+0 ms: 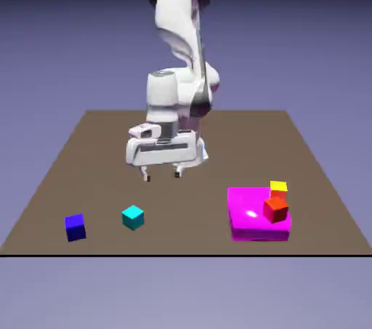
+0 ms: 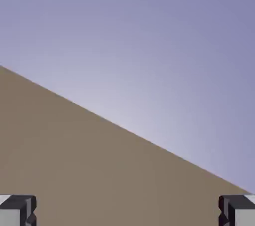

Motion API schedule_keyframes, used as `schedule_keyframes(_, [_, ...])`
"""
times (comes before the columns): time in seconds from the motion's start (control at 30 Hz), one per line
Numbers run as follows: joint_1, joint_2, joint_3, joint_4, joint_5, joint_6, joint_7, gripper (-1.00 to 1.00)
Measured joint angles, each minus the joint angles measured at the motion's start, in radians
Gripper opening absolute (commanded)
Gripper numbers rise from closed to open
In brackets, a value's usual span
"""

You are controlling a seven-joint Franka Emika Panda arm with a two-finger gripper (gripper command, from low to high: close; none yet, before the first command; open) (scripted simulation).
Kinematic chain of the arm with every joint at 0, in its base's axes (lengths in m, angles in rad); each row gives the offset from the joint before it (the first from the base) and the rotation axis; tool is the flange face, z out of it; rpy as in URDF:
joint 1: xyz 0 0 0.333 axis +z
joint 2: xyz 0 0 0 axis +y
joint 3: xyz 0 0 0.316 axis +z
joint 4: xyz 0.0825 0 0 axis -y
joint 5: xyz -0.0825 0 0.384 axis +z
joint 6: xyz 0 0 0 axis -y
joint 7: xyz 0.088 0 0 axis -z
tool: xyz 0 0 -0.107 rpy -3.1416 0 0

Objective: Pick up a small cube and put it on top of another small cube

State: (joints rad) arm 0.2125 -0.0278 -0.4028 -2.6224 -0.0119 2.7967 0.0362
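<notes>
Cyan cube (image 1: 133, 216): sat on brown table (image 1: 87, 168), just right of the blue cube in the exterior view.
Blue cube (image 1: 75, 227): near table's front edge, bare on top.
Gripper (image 1: 163, 173): jaws wide apart, empty, hovered behind cyan cube.
Magenta block (image 1: 251, 224): well right of cyan cube, carried red cube (image 1: 275, 209), yellow cube (image 1: 278, 188).

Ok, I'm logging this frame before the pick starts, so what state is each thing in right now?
gripper: open, empty, hanging above the table, touching nothing.
cyan cube: resting on the table, free, not gripped.
dark blue cube: resting on the table, apart from the cyan cube, nothing on top.
magenta block: lying flat on the table.
red cube: resting on the magenta block.
yellow cube: by the block's far edge, behind the red cube; support unclear.
</notes>
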Motion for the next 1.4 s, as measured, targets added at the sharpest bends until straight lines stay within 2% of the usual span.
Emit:
schedule_keyframes(0.33, [0.110, 0.296, -0.220, 0.102, -0.006, -0.131, -0.385, 0.00])
schedule_keyframes(0.5, [-0.037, 0.477, -0.059, 0.129, 0.115, 0.024, -0.467, 0.00])
schedule_keyframes(0.53, [-0.052, 0.495, -0.043, 0.131, 0.127, 0.039, -0.475, -1.00])
schedule_keyframes(0.6, [-0.052, 0.495, -0.043, 0.131, 0.127, 0.038, -0.475, -1.00])
schedule_keyframes(0.83, [0.110, 0.296, -0.220, 0.102, -0.006, -0.132, -0.385, -1.00])
schedule_keyframes(1.27, [0.049, 0.548, -0.454, 0.513, 0.328, -0.380, -0.929, -1.00])
schedule_keyframes(1.4, [-0.048, 0.656, -0.346, 0.522, 0.420, -0.281, -0.986, -1.00])
